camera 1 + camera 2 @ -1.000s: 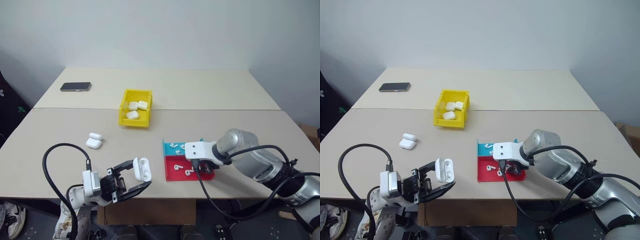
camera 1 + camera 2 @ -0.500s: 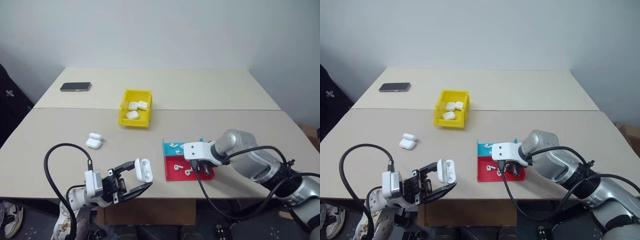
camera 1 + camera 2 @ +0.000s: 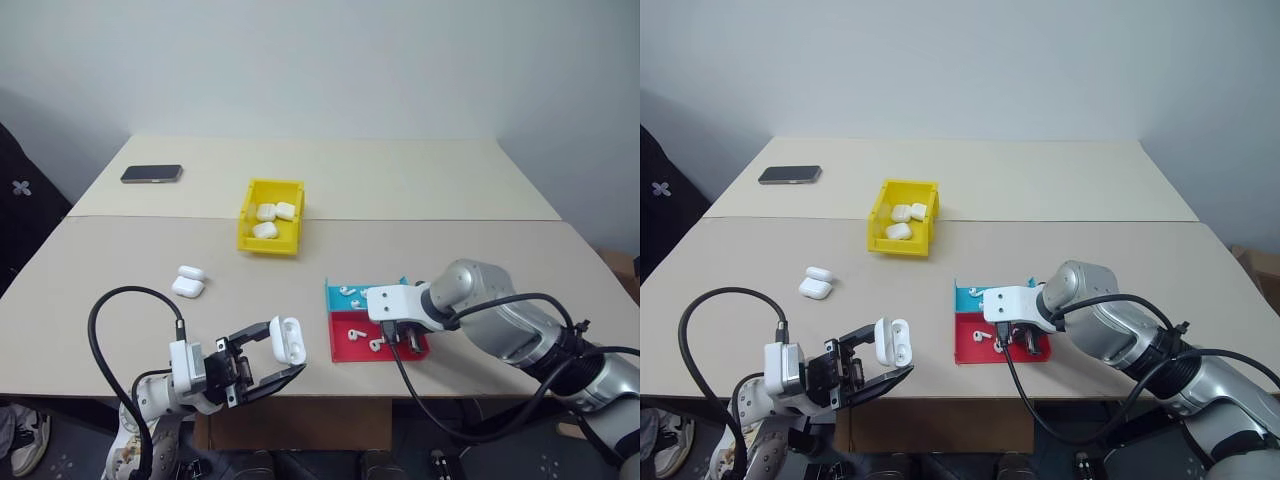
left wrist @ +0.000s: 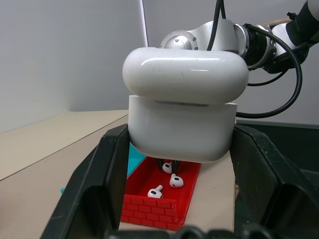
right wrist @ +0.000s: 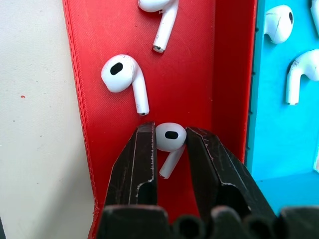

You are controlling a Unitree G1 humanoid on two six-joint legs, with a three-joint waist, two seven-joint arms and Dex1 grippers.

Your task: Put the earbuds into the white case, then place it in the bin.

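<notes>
Red tray (image 5: 179, 59): your right gripper (image 5: 169, 144) pinches an earbud (image 5: 169, 137) there; glossy, may squirt free. Left gripper (image 3: 268, 352) clamps the white case (image 3: 285, 338), lid open.

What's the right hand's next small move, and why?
Probably finish the pinch, then lift straight up. The right hand has its fingers on either side of one earbud lying in the red tray. The left hand already holds the white case with its lid open, ready to receive the bud.
</notes>
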